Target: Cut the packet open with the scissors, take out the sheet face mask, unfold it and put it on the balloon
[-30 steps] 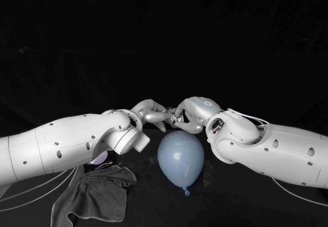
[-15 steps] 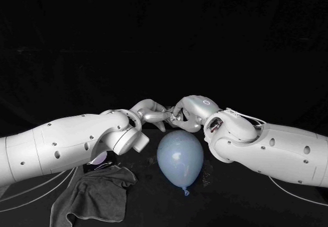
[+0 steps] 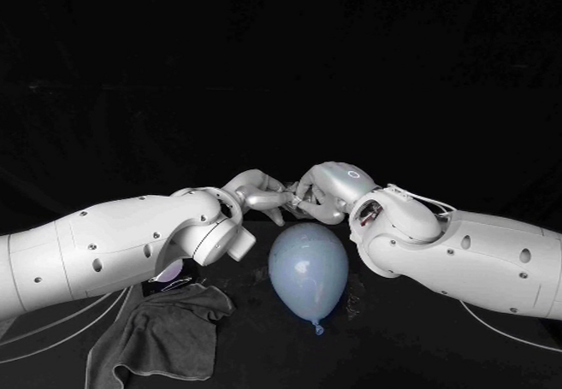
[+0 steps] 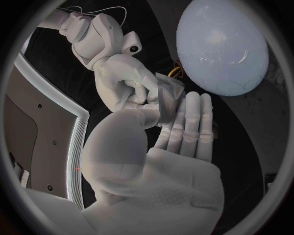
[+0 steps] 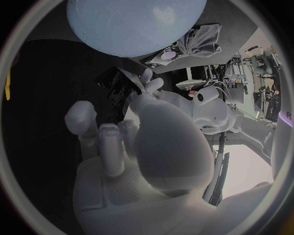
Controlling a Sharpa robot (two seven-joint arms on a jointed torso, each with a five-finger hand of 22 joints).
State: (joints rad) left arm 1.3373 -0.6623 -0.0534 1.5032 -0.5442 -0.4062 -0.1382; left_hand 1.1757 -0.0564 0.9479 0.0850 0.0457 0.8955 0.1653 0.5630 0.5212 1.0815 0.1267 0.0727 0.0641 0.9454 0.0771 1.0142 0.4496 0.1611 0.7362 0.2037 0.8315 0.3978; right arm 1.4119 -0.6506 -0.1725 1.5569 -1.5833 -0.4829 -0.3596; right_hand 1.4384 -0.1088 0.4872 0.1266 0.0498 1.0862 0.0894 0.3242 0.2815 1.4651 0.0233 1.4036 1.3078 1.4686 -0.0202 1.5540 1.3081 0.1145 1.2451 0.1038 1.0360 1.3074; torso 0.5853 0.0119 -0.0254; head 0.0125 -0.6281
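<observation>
Black table (image 3: 448, 354): pale balloon (image 3: 309, 268) mid-frame, grey cloth (image 3: 165, 336) lower left. Above balloon, left robot hand (image 3: 259, 194) pinches packet (image 4: 168, 93); right robot hand (image 3: 320, 192) touches it, grip impossible to tell.

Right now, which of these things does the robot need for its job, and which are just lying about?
For the job:
balloon
packet, held by the left hand, with the right hand close beside it

Lying about:
dark grey cloth
small pale round thing at the cloth's edge, too hidden to name
</observation>
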